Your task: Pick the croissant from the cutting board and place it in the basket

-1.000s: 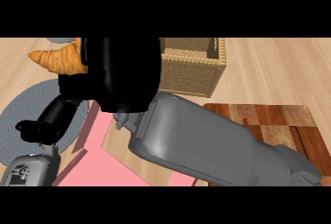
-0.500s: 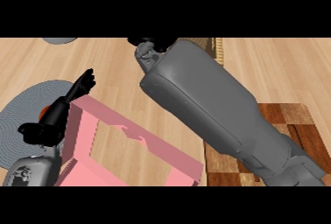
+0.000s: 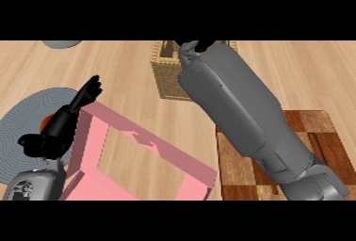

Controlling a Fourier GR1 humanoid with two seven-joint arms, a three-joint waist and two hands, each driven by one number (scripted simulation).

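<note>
- Right grey forearm (image 3: pixel 243 117) reaches up over the square woven wicker basket (image 3: pixel 170 77) — I see only a sliver of the black right hand (image 3: pixel 195 45) at the top; can't tell its grip.
- Black left hand (image 3: pixel 69 117) rests at the left, fingers straight.
- Since half a second ago, the right arm has swung rightward; croissant not visible.
- Light wooden counter (image 3: pixel 299 75); pink frame (image 3: pixel 139 146), grey round plate (image 3: pixel 28 117), dark wooden cutting board (image 3: pixel 319 136).

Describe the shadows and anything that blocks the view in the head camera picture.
Head view: light is even, with no glare. The right forearm covers much of the basket and hides most of the right hand. The left hand is open at left.
</note>
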